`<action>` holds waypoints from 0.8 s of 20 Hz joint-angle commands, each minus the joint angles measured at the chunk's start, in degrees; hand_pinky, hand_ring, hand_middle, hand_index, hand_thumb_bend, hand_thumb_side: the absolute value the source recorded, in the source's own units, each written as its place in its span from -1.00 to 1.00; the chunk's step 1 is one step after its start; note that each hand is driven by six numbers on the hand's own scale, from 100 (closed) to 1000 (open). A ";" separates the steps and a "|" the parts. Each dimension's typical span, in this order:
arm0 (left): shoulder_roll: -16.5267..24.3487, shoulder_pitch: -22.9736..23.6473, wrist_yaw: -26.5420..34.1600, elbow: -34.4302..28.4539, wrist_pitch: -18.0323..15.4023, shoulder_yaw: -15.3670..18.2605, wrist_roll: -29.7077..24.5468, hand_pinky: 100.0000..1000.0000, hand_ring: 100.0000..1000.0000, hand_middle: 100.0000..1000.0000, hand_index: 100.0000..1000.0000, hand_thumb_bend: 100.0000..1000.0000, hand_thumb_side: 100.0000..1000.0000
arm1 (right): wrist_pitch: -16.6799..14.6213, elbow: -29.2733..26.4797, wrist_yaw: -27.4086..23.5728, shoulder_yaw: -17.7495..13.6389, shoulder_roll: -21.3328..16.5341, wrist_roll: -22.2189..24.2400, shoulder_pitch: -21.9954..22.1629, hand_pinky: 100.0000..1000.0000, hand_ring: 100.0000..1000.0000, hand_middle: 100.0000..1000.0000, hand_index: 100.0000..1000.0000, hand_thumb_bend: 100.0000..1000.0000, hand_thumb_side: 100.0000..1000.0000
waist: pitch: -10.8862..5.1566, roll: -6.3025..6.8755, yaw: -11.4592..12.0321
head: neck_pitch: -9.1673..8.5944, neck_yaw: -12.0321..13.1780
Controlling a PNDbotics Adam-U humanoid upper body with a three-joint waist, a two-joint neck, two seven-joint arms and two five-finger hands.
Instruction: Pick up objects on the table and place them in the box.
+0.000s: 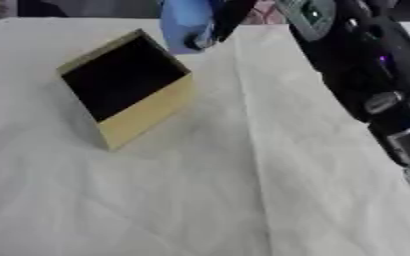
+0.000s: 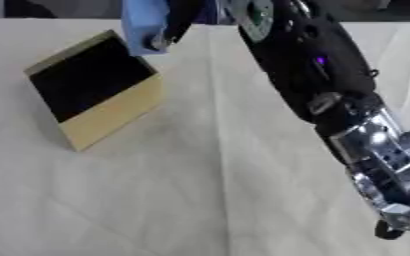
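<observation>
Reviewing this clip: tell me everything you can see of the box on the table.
The box is a small square open-topped container with tan, cardboard-like walls and a dark interior in which nothing can be made out. It sits on the pale cloth-covered table, left of centre, turned corner-on to the camera. Nothing visibly touches it. Just beyond its far corner the right hand holds a light blue object, which overlaps that corner in the right eye view.
</observation>
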 commanded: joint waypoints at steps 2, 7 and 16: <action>0.66 -1.00 0.54 -0.90 -0.08 0.18 -0.33 0.27 0.14 0.18 0.71 -1.00 0.72 | 0.52 1.85 1.87 -1.52 2.94 -1.74 -2.04 0.76 0.78 0.45 0.67 -1.00 0.04 | -1.14 0.27 0.51 | -0.38 0.92; 0.38 -1.40 0.75 -0.90 -0.04 0.07 -0.48 0.27 0.14 0.18 0.71 -1.00 0.72 | 1.18 4.64 3.57 -2.82 6.23 -3.83 -2.30 0.75 0.78 0.44 0.68 -1.00 0.07 | -0.94 0.12 0.98 | -1.17 1.17; 0.12 -1.73 0.89 -0.90 0.06 -0.04 -0.70 0.27 0.14 0.17 0.71 -1.00 0.73 | 2.43 9.10 7.70 -5.57 10.09 -8.25 -3.12 0.77 0.79 0.46 0.70 -1.00 0.14 | -0.45 -0.07 1.45 | -2.37 0.21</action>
